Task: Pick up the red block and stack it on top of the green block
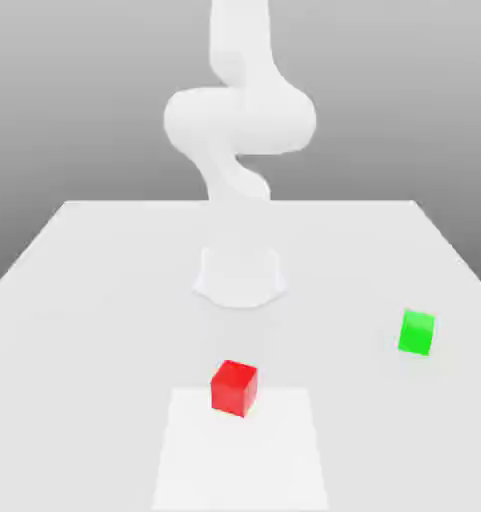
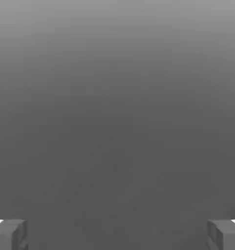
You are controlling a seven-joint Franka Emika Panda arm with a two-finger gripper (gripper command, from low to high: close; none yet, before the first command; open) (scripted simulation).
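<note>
Step in hand, my read: pre-grasp, approach to the red block not yet made. Hand view: gripper (image 2: 117,234) fingers released, spread wide, nothing between them.

Exterior view, near to far:
- White rectangular patch (image 1: 240,462) on the tabletop (image 1: 74,400), nearest. Looks flat; can't tell if it's a sheet or a marking.
- Red block (image 1: 234,388) at the patch's far edge, upright, turned off square to that edge. Not stacked on anything.
- Green block (image 1: 416,333) farther back, well apart toward the exterior view's right. Sits directly on the tabletop, bare top, also slightly rotated.
- Arm (image 1: 240,120) behind both, rising from its base (image 1: 240,275) at the tabletop's middle.

Containers: the job calls for none. Both blocks sit in the open, nothing around them, so no rim or wall to work past. The patch has no visible sides, so I don't count it as one.

Next move: bring the hand over red, point it down, match wrist yaw to two opposite faces, descend with the fingers wide, then close. Skip the yaw match and red probably twists or skids. After that: lift high enough to pass over green's top, traverse, align, set down gently, release. Main risk there is an off-centre drop or nudging green.
</note>
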